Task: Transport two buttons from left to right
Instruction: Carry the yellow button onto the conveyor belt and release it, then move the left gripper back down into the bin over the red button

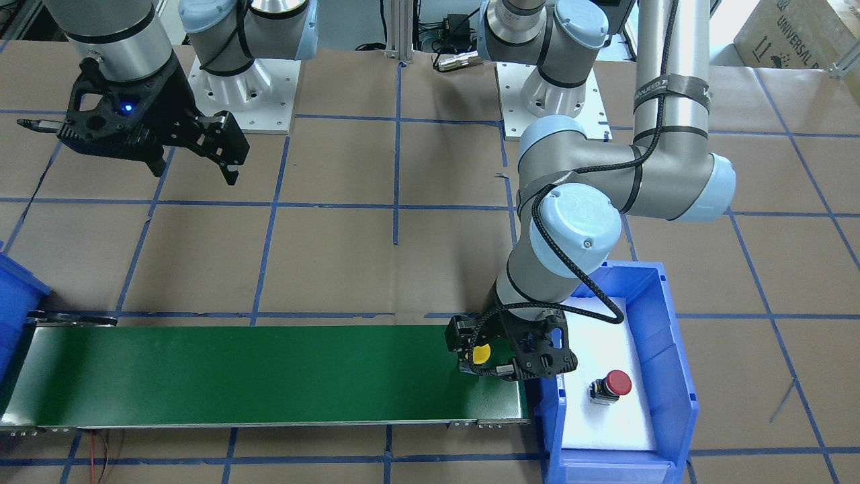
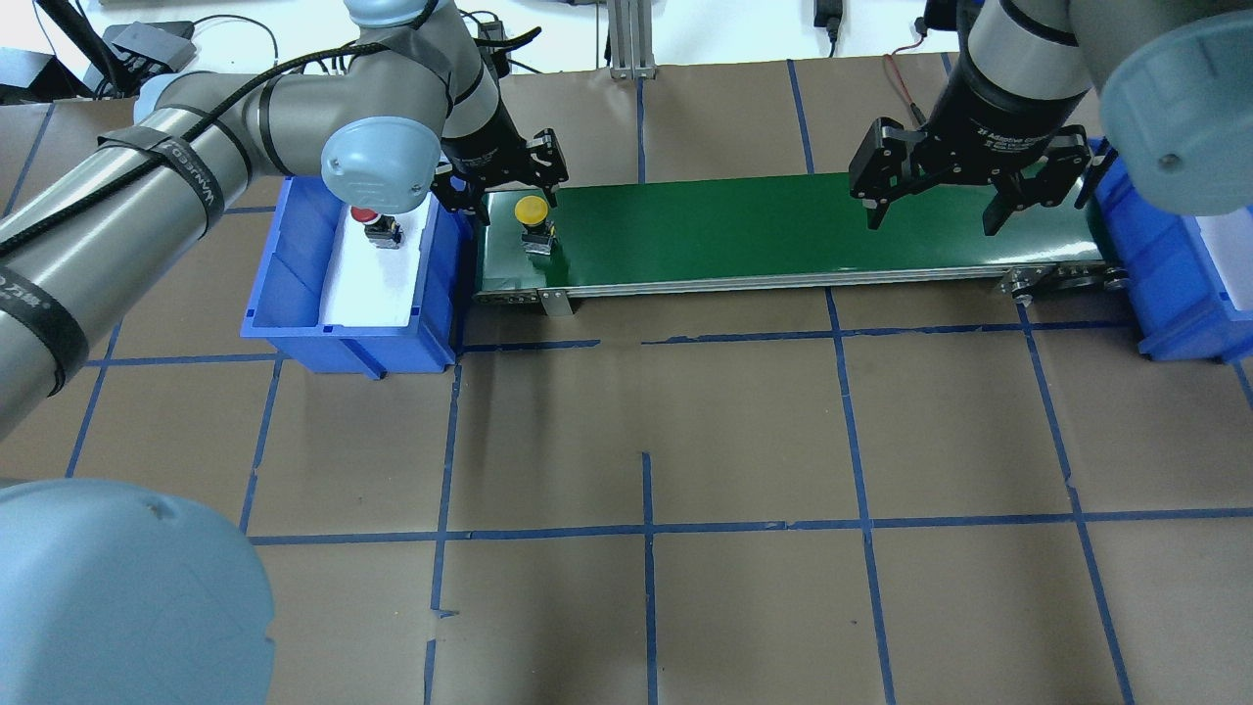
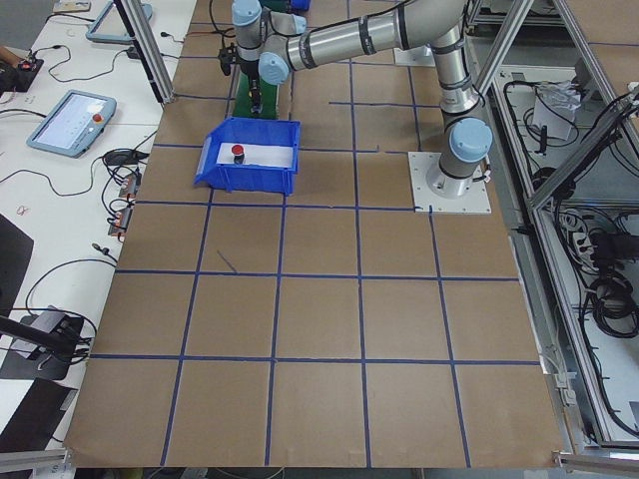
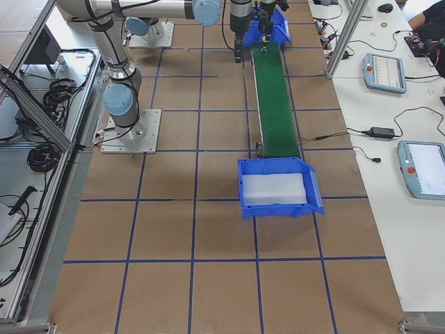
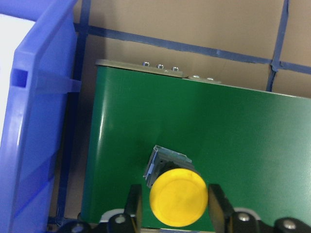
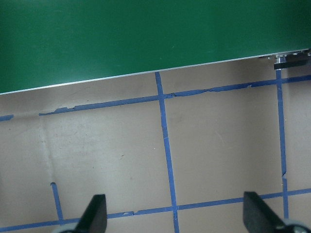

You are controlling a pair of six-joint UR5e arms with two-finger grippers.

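Note:
The yellow button (image 5: pixel 178 196) stands upright at the left end of the green conveyor belt (image 2: pixel 783 225), its cap up. My left gripper (image 5: pixel 175 209) is open around the yellow button (image 1: pixel 481 353), one finger on each side of the cap. The button's body rests on the belt. The red button (image 1: pixel 615 384) lies on white foam in the blue bin (image 1: pixel 672 349) beside that belt end. My right gripper (image 2: pixel 932 220) hangs open and empty near the belt's right end, above its near edge.
A second blue bin (image 2: pixel 1184 294) with a white foam floor sits past the belt's right end. The brown table (image 2: pixel 646 421) carries a blue tape grid. Tablets, cables and a person's arm lie on the side benches.

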